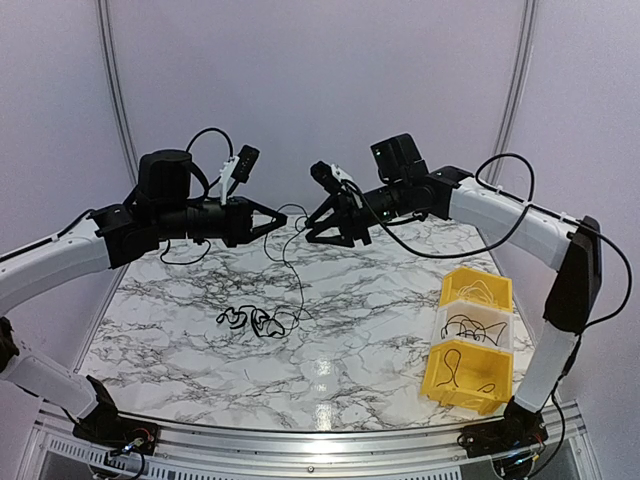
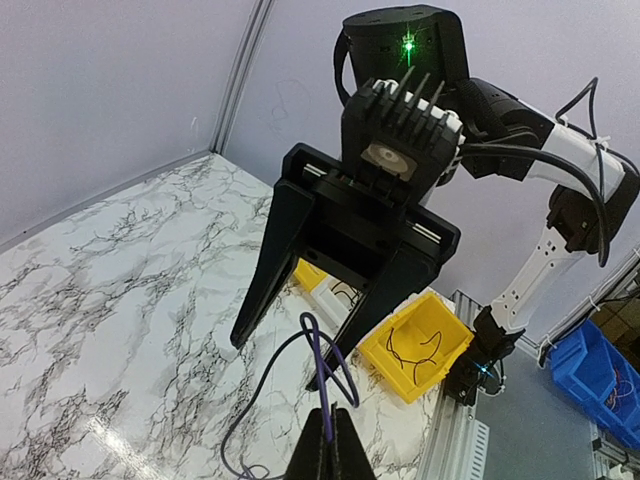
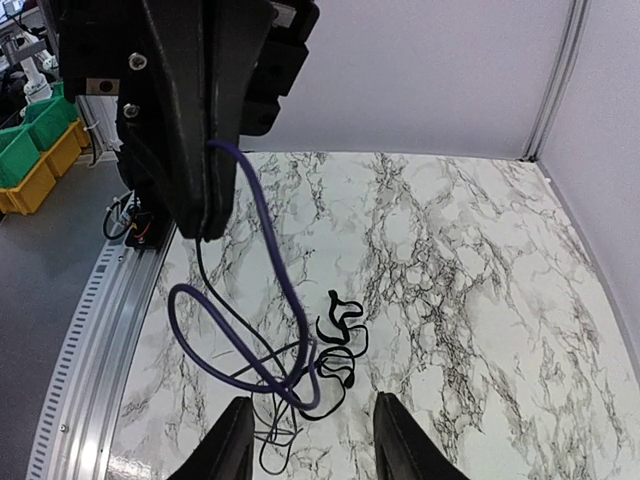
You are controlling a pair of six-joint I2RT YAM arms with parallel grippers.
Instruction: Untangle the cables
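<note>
left tool [image 2: 330, 432] was clamped shut on one dark thin strand [image 3: 262, 230], raised above the white marbled bench [image 1: 400, 300]. right tool [image 3: 315, 445] stood fingers apart, empty. small tangle of thin black cables [image 1: 260, 322] lay mid-bench, slightly left. Best next looked like: right tool takes the strand lower down and draws sideways slowly. Room was open left and far — yellow and white plastic bins [image 1: 475, 340] crowded the near right edge.
</note>
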